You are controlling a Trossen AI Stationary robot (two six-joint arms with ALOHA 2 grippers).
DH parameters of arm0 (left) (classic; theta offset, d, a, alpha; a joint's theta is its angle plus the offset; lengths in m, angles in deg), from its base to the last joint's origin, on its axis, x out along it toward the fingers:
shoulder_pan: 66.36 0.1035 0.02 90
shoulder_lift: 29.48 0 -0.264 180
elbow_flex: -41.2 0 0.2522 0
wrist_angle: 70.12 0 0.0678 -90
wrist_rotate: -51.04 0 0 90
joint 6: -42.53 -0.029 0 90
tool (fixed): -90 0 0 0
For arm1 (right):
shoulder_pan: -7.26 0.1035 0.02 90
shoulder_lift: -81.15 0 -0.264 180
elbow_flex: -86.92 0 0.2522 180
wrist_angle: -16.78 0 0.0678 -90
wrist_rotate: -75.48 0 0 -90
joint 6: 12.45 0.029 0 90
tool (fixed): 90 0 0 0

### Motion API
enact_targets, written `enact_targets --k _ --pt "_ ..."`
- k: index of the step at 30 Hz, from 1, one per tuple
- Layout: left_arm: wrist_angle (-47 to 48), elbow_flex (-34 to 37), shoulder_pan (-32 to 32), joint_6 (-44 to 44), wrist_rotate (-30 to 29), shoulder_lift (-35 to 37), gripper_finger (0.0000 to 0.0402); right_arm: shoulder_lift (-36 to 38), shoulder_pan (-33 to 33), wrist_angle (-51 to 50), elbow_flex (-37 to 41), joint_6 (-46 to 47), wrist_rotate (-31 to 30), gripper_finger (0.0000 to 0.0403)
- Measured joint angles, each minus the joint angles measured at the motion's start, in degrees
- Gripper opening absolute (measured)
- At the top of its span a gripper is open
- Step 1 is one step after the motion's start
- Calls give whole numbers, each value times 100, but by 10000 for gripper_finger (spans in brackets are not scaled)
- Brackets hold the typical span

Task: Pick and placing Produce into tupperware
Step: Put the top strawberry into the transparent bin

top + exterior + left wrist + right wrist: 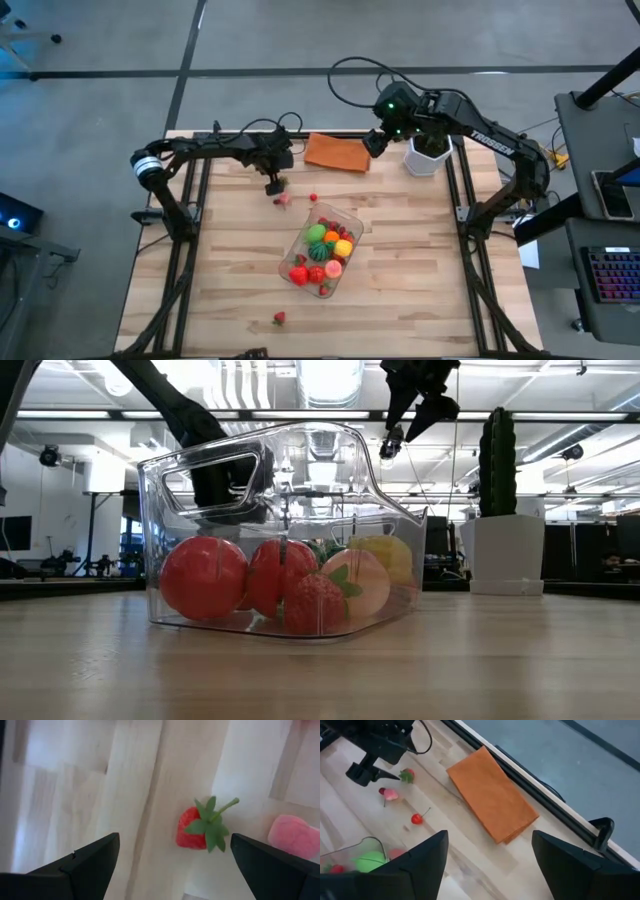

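In the low view the tupperware [285, 530] wall hides the back of the produce [285, 585] inside, and the left arm's lower end shows only as a distorted dark shape through the clear plastic. In the left wrist view a pink piece [296, 836] is cut by the frame edge and blurred; its kind cannot be told. The strawberry [279, 318] near the table's front edge is too small to detail.

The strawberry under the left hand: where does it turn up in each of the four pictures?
High view: the strawberry lies on the table beneath the left hand, beside a pink piece.
Low view: not visible; the plastic box fills the foreground.
Left wrist view: centre right, between the hand's open fingers.
Right wrist view: far off, by the left hand.
Shared landmark: the pink piece next to it.
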Motion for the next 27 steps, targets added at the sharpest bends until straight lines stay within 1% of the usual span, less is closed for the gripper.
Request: enact_targets --k 4,8,12,19,27 --pt "-29 -6 -9 -906 0 2 365 0 -3 1 0 -162 -8 276" --pt "-34 -6 -9 -1424 4 0 353 -26 0 -1 0 -292 -22 274" --pt "-38 -6 -9 -1818 21 0 330 -103 -2 0 0 -503 -24 274" --pt "-44 -6 -9 -1848 32 0 293 -312 -3 75 0 -803 -22 272" --pt "-56 23 -40 -1835 385 -2 286 -637 -3 125 0 -984 -20 269"
